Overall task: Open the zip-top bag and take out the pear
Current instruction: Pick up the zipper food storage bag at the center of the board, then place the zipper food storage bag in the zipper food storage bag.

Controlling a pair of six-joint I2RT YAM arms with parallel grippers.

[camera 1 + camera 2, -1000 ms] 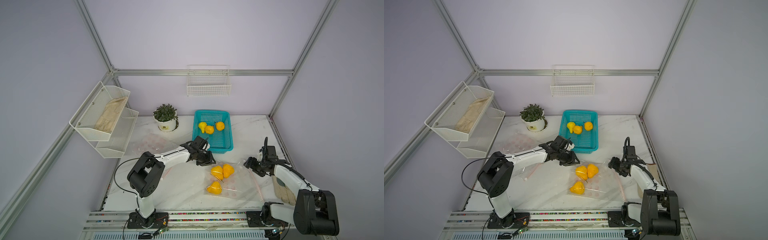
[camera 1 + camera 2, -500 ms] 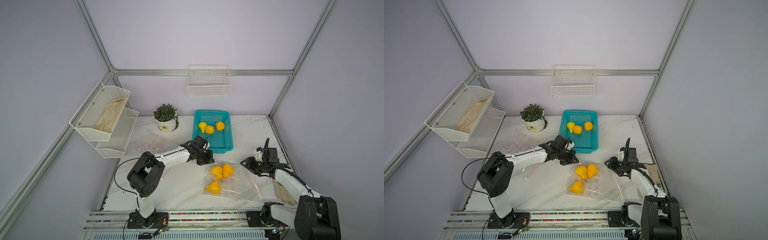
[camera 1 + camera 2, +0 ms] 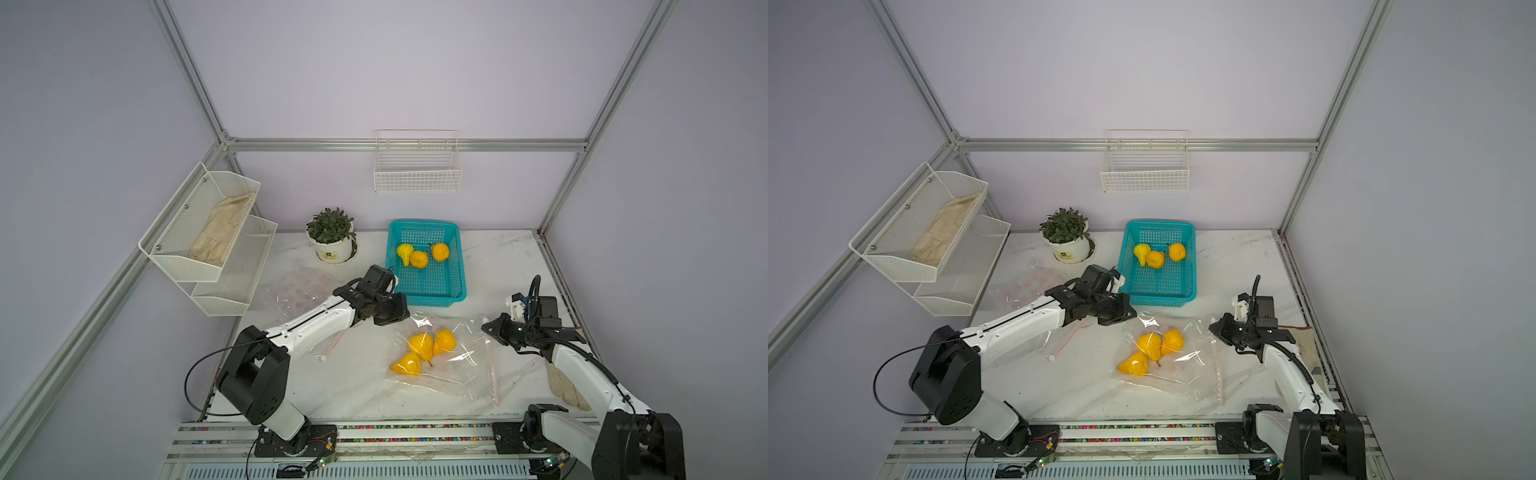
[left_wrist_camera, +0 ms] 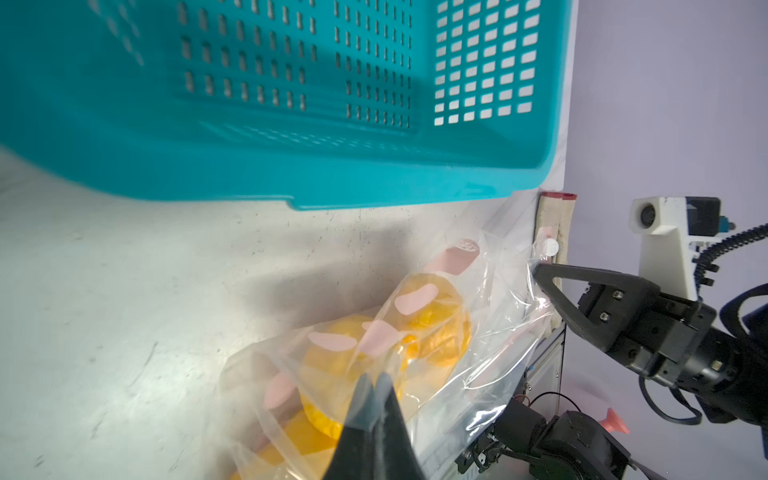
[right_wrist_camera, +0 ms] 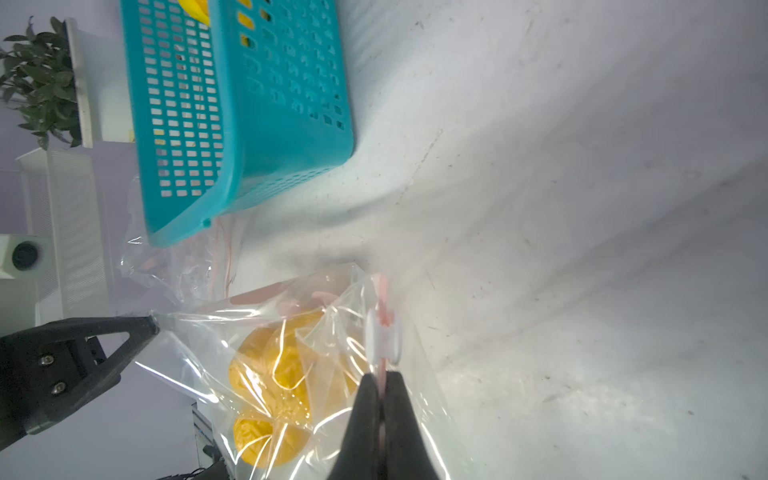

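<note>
Clear film is pinched flat in the left gripper [image 4: 375, 379], jaws together on the corner of the zip-top bag [image 3: 457, 368] nearest the teal basket [image 3: 461, 296]. The right gripper [image 5: 382, 376] has its jaws together on the pink zip strip [image 5: 383, 289], right beside the white slider [image 5: 384, 336] and not around it, as far as I can tell. The bag hangs slack between the two grips, its lower part on the marble table [image 3: 353, 386]. Three yellow pears [image 3: 422, 347] are bunched inside, touching each other. I see no gap in the seal.

Risks, as I judge them:
- My right grip is on the strip, not the slider. A pull along the seal may only drag the whole bag, or draw the thin film out of the left jaws.
- Pulling the arms apart too hard could stretch or tear the film at the left corner.
- Any lift puts the pears' weight on the film. They could roll to the mouth and spill once it opens.
- The basket wall sits just beside the left gripper, so a sideways move may nudge it.
</note>
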